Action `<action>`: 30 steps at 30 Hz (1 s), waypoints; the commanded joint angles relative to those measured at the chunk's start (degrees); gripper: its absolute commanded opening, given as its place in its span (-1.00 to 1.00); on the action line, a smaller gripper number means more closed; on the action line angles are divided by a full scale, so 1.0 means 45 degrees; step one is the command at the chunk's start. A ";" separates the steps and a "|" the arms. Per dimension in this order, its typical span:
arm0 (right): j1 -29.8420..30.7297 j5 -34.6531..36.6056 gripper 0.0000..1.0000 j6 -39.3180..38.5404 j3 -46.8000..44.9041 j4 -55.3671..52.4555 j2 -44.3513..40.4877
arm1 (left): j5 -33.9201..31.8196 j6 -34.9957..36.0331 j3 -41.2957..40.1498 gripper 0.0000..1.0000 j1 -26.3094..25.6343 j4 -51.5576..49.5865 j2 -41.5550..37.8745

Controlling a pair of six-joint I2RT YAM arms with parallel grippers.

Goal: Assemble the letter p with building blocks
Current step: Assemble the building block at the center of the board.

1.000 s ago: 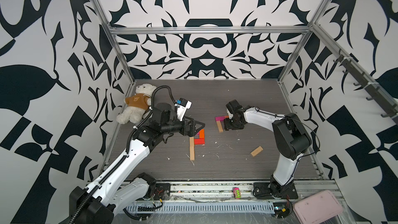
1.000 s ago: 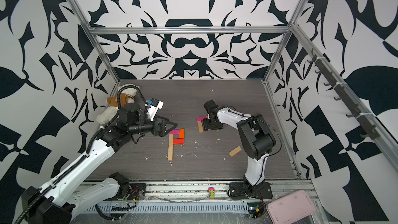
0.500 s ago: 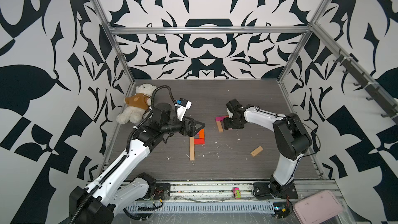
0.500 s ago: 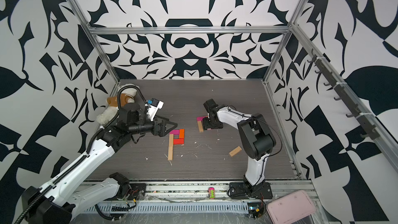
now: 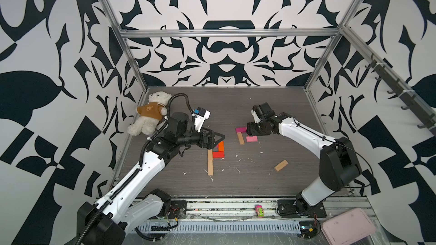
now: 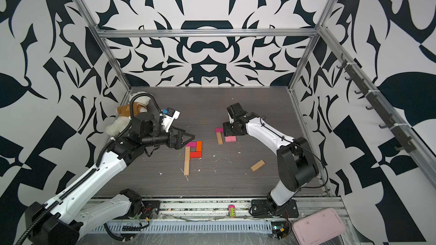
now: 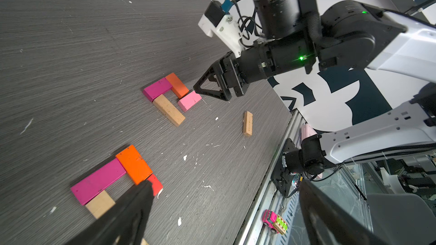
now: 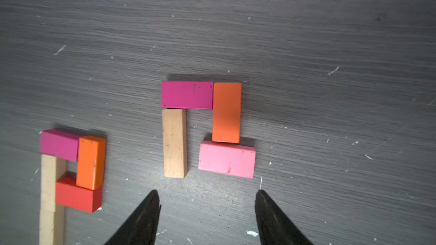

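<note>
Two groups of building blocks lie on the table. The left group has a magenta block (image 8: 59,144), an orange block (image 5: 221,146), a red block (image 5: 218,154) and a tan stem (image 5: 210,164). My left gripper (image 5: 218,139) hovers open at its far edge. The right group has a magenta block (image 8: 187,94), an orange block (image 8: 226,111), a light pink block (image 8: 227,160) and a tan block (image 8: 175,143). My right gripper (image 8: 207,193) hangs open just above and in front of it, with nothing between its fingers. A loose tan block (image 5: 281,165) lies front right.
A teddy bear (image 5: 151,114) lies at the back left by the wall. A small pink-and-green toy car (image 5: 259,210) sits on the front rail. A pale pink tray (image 5: 346,228) is outside the front right corner. White specks dot the table.
The light pink block has come into view beneath my right gripper, which has shifted slightly. The left arm has not moved.
</note>
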 commanded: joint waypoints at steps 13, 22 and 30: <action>-0.3490 -0.5460 -0.33 0.1601 -0.3981 0.4714 -0.0432 | 0.1397 -0.1500 0.0200 0.98 -0.0384 0.0870 0.2268; -0.3574 -0.5822 -0.53 0.2019 -0.4040 0.5671 0.0535 | 0.1592 -0.2314 0.1045 0.99 -0.1349 0.1201 0.4681; -0.3574 -0.5666 -0.57 0.2019 -0.4125 0.5655 0.0875 | 0.2047 -0.1947 0.2117 0.98 -0.1580 0.0424 0.5952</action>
